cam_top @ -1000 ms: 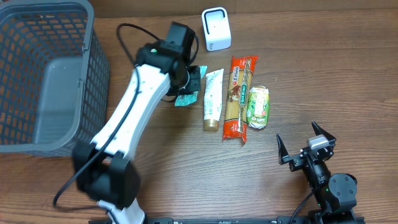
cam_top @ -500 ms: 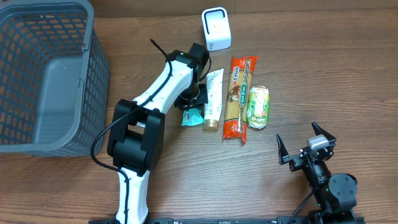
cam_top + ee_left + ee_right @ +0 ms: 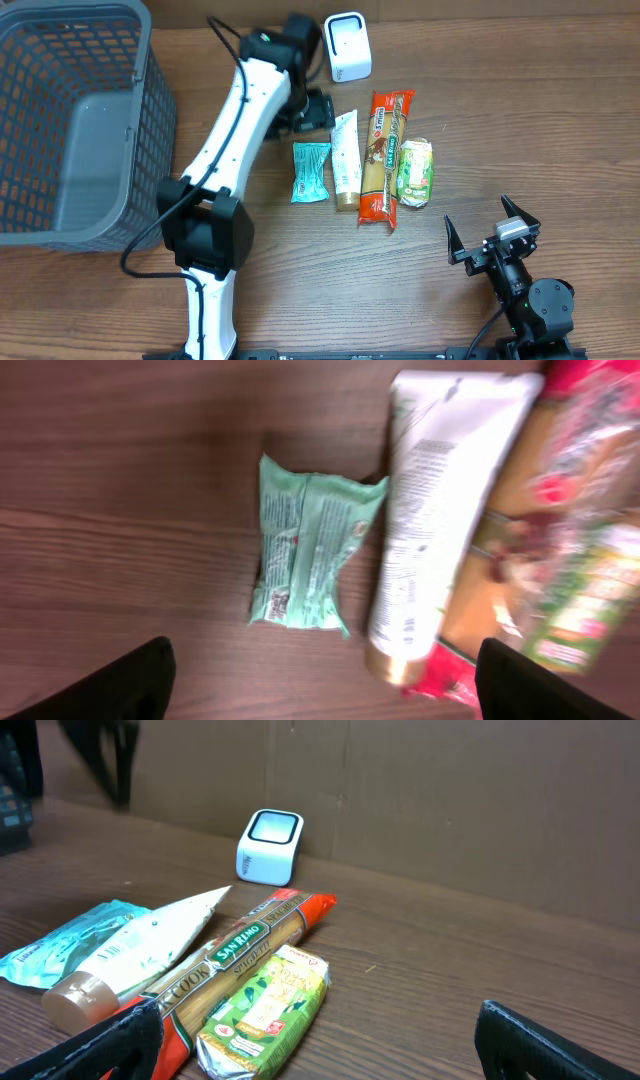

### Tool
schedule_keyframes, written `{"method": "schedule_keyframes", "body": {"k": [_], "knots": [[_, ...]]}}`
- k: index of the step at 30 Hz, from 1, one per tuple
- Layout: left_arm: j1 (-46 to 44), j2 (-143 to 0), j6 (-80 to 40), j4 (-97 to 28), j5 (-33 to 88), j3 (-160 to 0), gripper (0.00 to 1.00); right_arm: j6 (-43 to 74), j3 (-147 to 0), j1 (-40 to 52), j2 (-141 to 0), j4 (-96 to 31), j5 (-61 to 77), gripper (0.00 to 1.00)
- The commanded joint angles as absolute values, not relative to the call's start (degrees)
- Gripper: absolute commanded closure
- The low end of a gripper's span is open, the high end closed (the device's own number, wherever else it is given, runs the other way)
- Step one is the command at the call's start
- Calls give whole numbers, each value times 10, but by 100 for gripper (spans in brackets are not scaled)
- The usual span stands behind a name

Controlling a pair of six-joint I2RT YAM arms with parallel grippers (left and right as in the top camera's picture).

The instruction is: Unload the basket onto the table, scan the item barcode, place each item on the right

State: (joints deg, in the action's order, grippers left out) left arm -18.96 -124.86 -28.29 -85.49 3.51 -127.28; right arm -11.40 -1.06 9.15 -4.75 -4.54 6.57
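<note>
- Overhead, far left, the grey basket (image 3: 158,110) stands well apart from the row of things
- Next is the left gripper (image 3: 312,112), near the far side of the table (image 3: 520,100); in the left wrist view its dark fingers (image 3: 110,690) sit far apart, so the jaws are wide open and hold nothing
- Just on our side of it lies the green packet (image 3: 311,172), flat on the table, first in the row, one corner seeming to touch the white tube (image 3: 343,160)
- The packet's long side runs from our edge to the far edge, tipped a little, one short end pointing at the gripper
- We think this is an in-between step: nothing is picked up, and we cannot tell if the packet has been scanned
- The white scanner (image 3: 347,46) sits past the far end of the tube, its window facing up and toward us
- Next, we think, the arm will move back toward the basket, empty, leaving the packet on the table; a small dark patch near one end may be the barcode, but it is too blurry to be sure
- Far right, the right gripper (image 3: 485,228) sits near our edge, jaws wide open, holding nothing
</note>
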Motion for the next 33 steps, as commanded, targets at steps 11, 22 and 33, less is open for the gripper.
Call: {"method": "schedule_keyframes", "body": {"k": [11,22,33], "knots": [[-223,-1172,-152,-968,152,-1463,4,-114,-5,95,-43,-42,60,0],[-272,-915,-227,-968,29,-1226,0,-114,-5,95,-43,-43,60,0],[-272,-630,-473,-930,-148,-958,0,-114,-5,95,-43,-42,60,0]]}}
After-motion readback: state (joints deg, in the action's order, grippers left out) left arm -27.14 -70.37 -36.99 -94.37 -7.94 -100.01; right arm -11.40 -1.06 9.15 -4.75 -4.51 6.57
